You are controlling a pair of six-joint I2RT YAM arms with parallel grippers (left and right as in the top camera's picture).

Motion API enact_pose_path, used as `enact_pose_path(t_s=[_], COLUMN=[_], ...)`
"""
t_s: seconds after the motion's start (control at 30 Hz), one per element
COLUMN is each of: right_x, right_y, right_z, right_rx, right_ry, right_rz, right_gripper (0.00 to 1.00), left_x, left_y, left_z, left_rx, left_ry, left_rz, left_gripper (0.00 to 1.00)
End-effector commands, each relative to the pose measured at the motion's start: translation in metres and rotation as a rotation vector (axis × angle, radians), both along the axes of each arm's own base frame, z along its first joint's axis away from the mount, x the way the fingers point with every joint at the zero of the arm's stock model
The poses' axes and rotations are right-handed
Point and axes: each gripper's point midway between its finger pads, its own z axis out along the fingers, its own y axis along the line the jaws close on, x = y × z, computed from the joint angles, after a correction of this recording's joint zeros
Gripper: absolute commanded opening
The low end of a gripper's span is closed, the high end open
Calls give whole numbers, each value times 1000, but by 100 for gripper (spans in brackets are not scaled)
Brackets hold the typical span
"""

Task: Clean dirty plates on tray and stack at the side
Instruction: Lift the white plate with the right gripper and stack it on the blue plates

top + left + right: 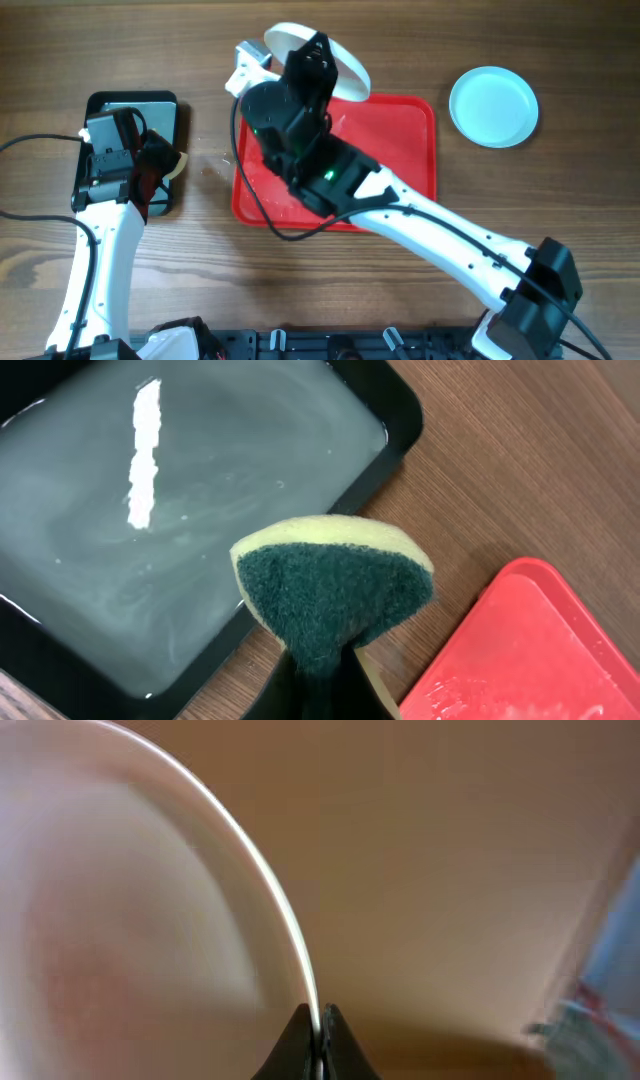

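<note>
My right gripper (318, 47) is shut on the rim of the white plate (352, 72) and holds it tilted on edge above the far side of the red tray (408, 140). In the right wrist view the jaws (320, 1020) pinch the plate's thin rim (120, 920). One pale aqua-blue plate (493, 105) lies on the table right of the tray. The other aqua plate is out of view. My left gripper (158, 160) is shut on a green-and-yellow sponge (335, 585), over the right edge of the dark tray.
A dark rectangular tray (400, 410) holding cloudy water sits at the left of the table (165, 103). My right arm covers much of the red tray.
</note>
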Motion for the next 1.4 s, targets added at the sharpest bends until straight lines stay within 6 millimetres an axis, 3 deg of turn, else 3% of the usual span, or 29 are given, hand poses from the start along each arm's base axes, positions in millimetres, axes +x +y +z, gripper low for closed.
enact_pose_path(t_s=[0.0, 0.07, 0.13, 0.17, 0.2, 0.23, 0.27, 0.3, 0.37, 0.5, 0.57, 0.63, 0.7, 0.8, 0.87, 0.93, 1.0, 1.13, 1.2, 1.23, 1.33, 1.37], right_x=[-17, -12, 0, 13, 5, -16, -22, -16, 1, 27, 36, 45, 52, 56, 52, 45, 40, 38, 39, 42, 52, 52], right_y=[-16, -17, -27, -21, -5, -3, -13, -24, -45, -79, -108, -156, -199, -277, -346, -385, -411, -433, -434, -432, -416, -415], right_z=[26, 27, 3, -48, -131, -181, -193, -192, -171, -120, -95, -79, -78, -97, -128, -154, -183, -243, -261, -268, -268, -267], right_rx=[-122, 119, 450, 462, 305, 208, 238, 317, 481, 798, 987, 1199, 1353, 1529, 1618, 1645, 1683, 1725, 1725, 1736, 1787, 1791], right_ry=[-18, -99, -165, 0, 398, 670, 734, 705, 584, 421, 386, 367, 373, 357, 297, 286, 285, 353, 381, 401, 472, 473], right_rz=[-121, -115, -135, -55, 117, 217, 185, 107, -10, -62, -73, -113, -160, -321, -541, -673, -791, -944, -972, -961, -863, -859], right_gripper=[4, 4, 4, 4, 4, 4, 4, 4, 4, 4, 4, 4, 4, 5, 4, 4, 4, 4, 4, 19, 31, 50], left_x=[1, 2, 1, 1, 1, 1, 1, 1, 1, 1, 0, 0, 0, 0, 0, 0, 0, 0, 0, 0, 0, 0], left_y=[0, 0, 0, 0, 0, -1, -1, 0, 0, 0, -1, -1, -1, -1, -1, -1, -1, -1, -1, -1, -1, -1], left_z=[3, 3, 2, 2, 2, 2, 2, 2, 2, 2, 1, 1, 1, 1, 1, 1, 1, 1, 1, 1, 2, 2], left_rx=[-15, -15, -14, -14, -15, -15, -15, -15, -15, -15, -16, -16, -15, -15, -15, -15, -16, -15, -16, -15, -16, -16], left_ry=[-12, -12, -11, -11, -8, -8, -8, -8, -11, -8, -5, -5, -5, -5, -5, -5, -5, -5, -5, -5, -6, -6], left_rz=[7, 7, 7, 7, 7, 7, 7, 7, 7, 7, 7, 7, 7, 7, 7, 7, 7, 7, 7, 7, 7, 7], left_gripper=[4, 4, 4, 4, 4, 4, 4, 4, 4, 4, 4, 4, 4, 4, 4, 4, 4, 4, 4, 4, 4, 4])
